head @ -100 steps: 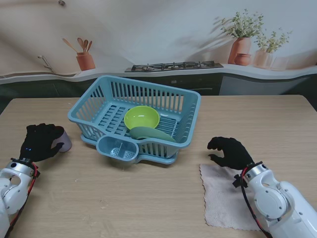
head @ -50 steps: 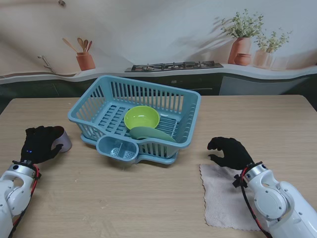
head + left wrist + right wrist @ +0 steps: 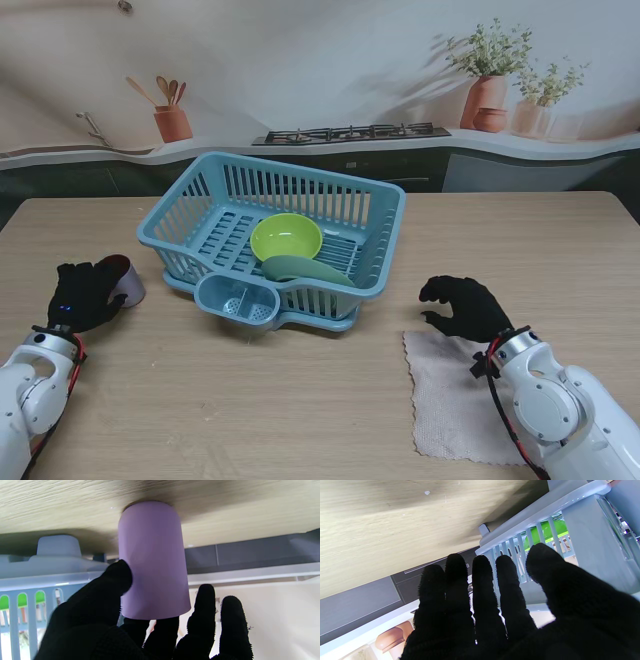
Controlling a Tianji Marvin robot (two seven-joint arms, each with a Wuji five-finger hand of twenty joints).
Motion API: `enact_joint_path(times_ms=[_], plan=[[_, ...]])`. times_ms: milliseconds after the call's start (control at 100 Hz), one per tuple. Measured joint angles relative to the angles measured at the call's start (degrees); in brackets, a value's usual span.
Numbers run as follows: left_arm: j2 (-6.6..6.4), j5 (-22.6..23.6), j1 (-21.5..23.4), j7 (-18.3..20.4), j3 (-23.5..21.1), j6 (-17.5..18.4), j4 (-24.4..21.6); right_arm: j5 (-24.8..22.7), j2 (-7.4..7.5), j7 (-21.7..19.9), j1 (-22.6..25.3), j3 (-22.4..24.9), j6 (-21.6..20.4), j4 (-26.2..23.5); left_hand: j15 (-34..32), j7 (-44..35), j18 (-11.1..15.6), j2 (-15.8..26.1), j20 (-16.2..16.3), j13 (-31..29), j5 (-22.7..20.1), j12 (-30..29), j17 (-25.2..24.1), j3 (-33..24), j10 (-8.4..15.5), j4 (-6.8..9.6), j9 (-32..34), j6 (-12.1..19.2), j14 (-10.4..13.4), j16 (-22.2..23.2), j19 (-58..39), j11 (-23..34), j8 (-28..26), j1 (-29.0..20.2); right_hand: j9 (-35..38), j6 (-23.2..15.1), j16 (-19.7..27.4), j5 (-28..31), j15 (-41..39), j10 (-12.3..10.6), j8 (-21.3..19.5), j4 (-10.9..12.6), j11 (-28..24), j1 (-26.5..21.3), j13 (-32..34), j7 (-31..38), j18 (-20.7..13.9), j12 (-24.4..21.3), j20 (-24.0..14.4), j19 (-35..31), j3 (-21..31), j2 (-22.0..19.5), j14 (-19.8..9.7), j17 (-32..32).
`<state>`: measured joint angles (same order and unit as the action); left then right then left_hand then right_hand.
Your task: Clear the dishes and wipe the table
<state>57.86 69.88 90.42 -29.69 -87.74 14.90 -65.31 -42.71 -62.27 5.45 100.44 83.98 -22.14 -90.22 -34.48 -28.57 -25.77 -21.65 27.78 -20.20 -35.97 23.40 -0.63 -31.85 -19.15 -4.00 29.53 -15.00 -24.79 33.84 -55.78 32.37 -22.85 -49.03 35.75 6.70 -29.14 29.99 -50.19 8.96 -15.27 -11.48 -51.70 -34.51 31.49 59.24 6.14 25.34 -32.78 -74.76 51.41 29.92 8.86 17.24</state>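
The black-gloved left hand point(image 3: 84, 293) has its fingers point(image 3: 203, 605) spread beside the small lilac plastic cup point(image 3: 153, 560); the thumb touches its side, but I cannot tell whether it grips. The cup stands on the wooden table point(image 3: 300, 400), just left of the pale blue slatted dish rack point(image 3: 275, 240). The black-gloved right hand point(image 3: 462, 307) hangs loosely open over the far edge of the beige cloth point(image 3: 455, 400), bare tabletop all round.

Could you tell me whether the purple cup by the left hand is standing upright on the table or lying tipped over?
Upright: in the left wrist view the purple cup stands with its base on the table, its sides straight.
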Motion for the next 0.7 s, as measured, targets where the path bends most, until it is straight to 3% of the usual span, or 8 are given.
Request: enact_joint_path(times_ms=[160, 290, 410, 510, 700], plan=[[-0.09, 0.47, -0.65, 0.08, 0.87, -0.78, 0.55, -0.01, 0.00, 0.11, 0.00, 0.01, -0.01, 0.03, -3.14, -4.23, -3.80, 1.17, 4.44, -5.10, -2.73, 0.00, 4.91, 13.54, -1.10, 0.05, 5.24, 0.19, -2.41, 1.37, -4.66, 1.38, -0.23, -12.10, 0.00, 0.00, 0.00, 0.00, 0.00, 0.00, 0.00, 0.00, 0.01, 0.00, 0.00, 0.00, 0.00, 0.00, 0.00, 0.01, 0.00, 0.00, 0.00, -0.01], [-0.18, 0.62, -1.17, 0.13, 1.44, -1.07, 1.06, -0.01, -0.01, 0.21, 0.00, 0.01, -0.01, 0.04, -8.11, -9.02, -5.27, 3.86, 8.75, -9.41, -6.27, 0.90, 9.30, 19.79, -2.05, 0.09, 9.65, 0.34, -5.13, 3.45, -10.35, 3.42, -1.21, -17.85, 0.00, 0.00, 0.00, 0.00, 0.00, 0.00, 0.00, 0.00, 0.01, 0.00, 0.00, 0.00, 0.00, 0.00, 0.00, 0.01, 0.00, 0.00, 0.00, -0.01], [-0.27, 0.62, -1.77, -0.25, 2.16, -1.13, 1.85, 0.00, -0.02, 0.25, -0.03, 0.05, -0.07, 0.07, -14.05, -14.79, -6.39, 4.50, 12.61, -13.31, -6.39, 3.68, 13.61, 21.27, -2.59, 0.15, 12.33, 0.36, -6.88, 6.45, -14.71, 5.91, -3.33, -18.50, 0.00, 0.00, 0.00, 0.00, 0.00, 0.00, 0.00, 0.00, 0.01, 0.00, 0.00, 0.00, 0.00, 0.00, 0.00, 0.09, 0.00, 0.00, 0.00, -0.01], [-0.27, 0.59, -2.11, -0.94, 2.42, -1.09, 2.27, 0.03, -0.02, 0.27, -0.03, 0.06, -0.08, 0.07, -18.80, -18.57, -8.94, 4.50, 15.38, -17.18, -6.39, 5.44, 17.94, 21.27, -2.71, 0.15, 14.26, -0.18, -7.99, 9.19, -17.24, 8.43, -4.87, -18.50, 0.00, 0.00, 0.00, 0.00, 0.00, 0.00, 0.00, 0.00, 0.01, 0.00, 0.00, 0.00, 0.00, 0.00, 0.00, 0.10, 0.00, 0.00, 0.00, -0.01], [-0.25, 0.68, -2.74, -3.38, 2.54, 0.63, 3.42, 0.05, -0.02, 0.27, -0.03, 0.12, -0.23, 0.08, -26.69, -23.23, -11.19, 4.25, 19.70, -22.61, -6.11, 6.85, 25.85, 21.37, -3.81, -0.21, 15.42, -1.85, -8.53, 15.20, -20.84, 14.97, -8.82, -18.44, 0.00, 0.00, 0.00, 0.01, 0.00, 0.00, 0.00, 0.00, 0.01, 0.00, 0.00, 0.00, 0.00, 0.00, 0.00, 0.10, 0.00, 0.00, 0.00, -0.01]])
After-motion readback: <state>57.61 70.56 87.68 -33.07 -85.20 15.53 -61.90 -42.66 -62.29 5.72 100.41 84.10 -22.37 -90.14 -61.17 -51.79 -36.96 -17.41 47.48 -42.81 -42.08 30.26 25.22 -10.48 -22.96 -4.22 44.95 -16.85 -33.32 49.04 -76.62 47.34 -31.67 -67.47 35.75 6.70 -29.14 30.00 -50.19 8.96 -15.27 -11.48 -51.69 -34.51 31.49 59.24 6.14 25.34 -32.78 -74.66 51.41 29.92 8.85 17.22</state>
